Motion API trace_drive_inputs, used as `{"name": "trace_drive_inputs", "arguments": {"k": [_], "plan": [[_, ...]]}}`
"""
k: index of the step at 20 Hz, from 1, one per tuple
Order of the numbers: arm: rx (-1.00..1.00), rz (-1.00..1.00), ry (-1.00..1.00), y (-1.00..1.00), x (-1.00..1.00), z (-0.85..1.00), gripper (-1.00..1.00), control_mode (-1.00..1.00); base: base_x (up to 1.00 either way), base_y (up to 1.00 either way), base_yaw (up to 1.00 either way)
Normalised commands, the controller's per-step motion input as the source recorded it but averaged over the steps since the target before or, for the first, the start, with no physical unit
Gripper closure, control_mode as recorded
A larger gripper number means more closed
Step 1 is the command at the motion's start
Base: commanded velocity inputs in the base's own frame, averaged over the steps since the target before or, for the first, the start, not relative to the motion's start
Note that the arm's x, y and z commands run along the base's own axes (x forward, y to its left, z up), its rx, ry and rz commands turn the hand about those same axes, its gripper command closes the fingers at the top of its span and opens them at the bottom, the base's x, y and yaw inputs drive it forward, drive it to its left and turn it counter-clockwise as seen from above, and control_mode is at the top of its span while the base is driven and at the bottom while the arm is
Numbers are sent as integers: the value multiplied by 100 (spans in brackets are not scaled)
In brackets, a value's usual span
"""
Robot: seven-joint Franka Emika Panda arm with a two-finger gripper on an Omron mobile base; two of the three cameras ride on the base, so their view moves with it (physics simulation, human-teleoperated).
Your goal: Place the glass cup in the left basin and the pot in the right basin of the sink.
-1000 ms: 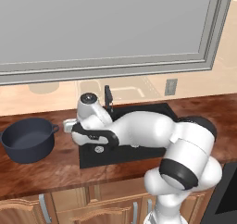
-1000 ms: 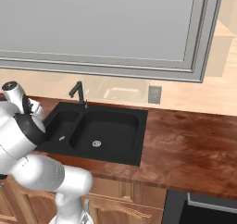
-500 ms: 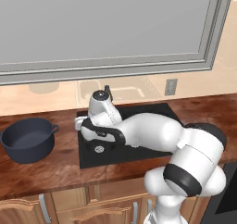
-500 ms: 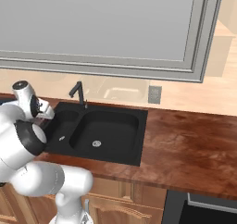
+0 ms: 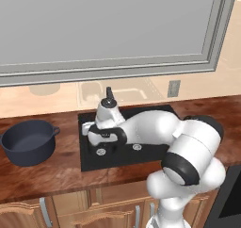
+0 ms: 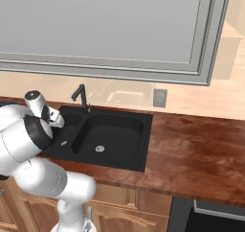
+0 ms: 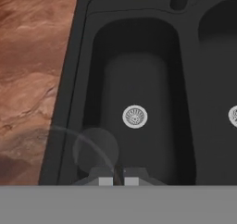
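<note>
1. Countertop: reddish-brown mottled stone running the width of the room, over light wooden cabinet doors with slim metal handles.
2. Sink: matte black, set into the countertop, with a slim black faucet at its back edge.
3. Left basin: the narrower compartment, with a round silver drain at its floor.
4. Right basin: the wider compartment, its own silver drain visible in the right base view.
5. Gripper: poised above the left basin, its fingertips drawn together on the rim of the glass cup, a see-through tumbler seen from above, hanging over the basin's near left part.
6. Pot: dark blue-grey, lidless, standing on the countertop left of the sink, well apart from the gripper.
7. Back wall: a large grey-framed window above a pale beige backsplash, with a grey outlet plate mounted to the right of the faucet.
</note>
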Motion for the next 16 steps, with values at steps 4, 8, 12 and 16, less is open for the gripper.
{"name": "trace_drive_inputs", "arguments": {"k": [4, 8, 12, 16], "plan": [[0, 0, 0, 0, 40, -31, 100, -100, 0, 0, 0], [0, 0, 0, -6, 33, -26, 100, -100, 0, 0, 0], [0, 0, 0, -7, 34, -20, 100, -100, 0, 0, 0], [0, 0, 0, -2, 37, -26, 100, -100, 0, 0, 0]]}}
